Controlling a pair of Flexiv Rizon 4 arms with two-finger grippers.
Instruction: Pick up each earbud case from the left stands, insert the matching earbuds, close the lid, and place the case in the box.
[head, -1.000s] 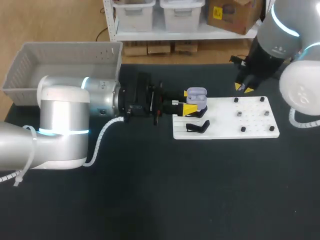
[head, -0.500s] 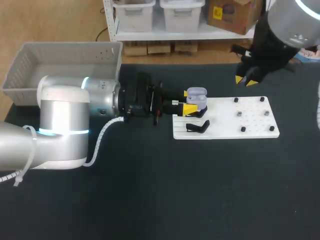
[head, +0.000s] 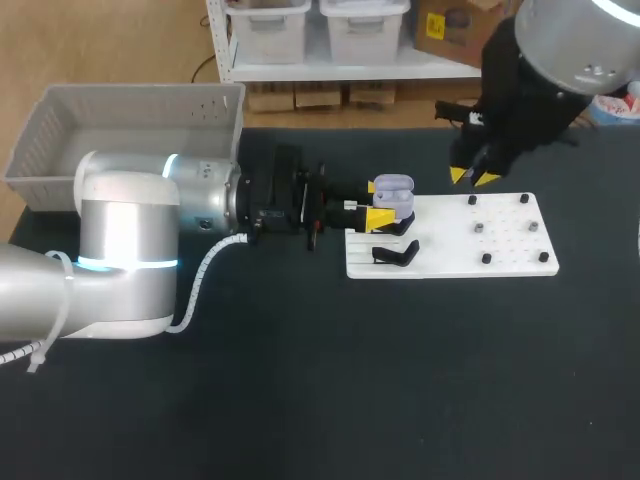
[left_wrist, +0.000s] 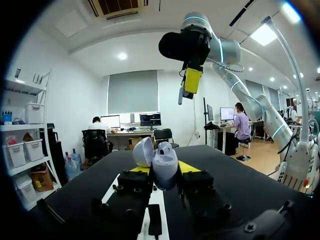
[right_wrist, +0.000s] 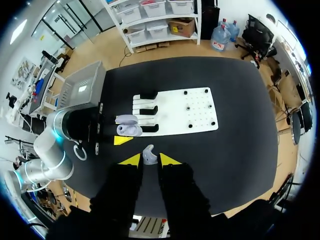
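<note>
Table (head: 300, 380): black, matte top
Floor (head: 110, 40): light brown
Shelving (head: 330, 68): white, carrying white bins (head: 270, 25)
Ceiling lights (left_wrist: 122, 56): lit

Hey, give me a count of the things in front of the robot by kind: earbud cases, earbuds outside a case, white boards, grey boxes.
earbud case: 1
earbud outside a case: 1
white board: 1
grey box: 1
Total: 4
</note>
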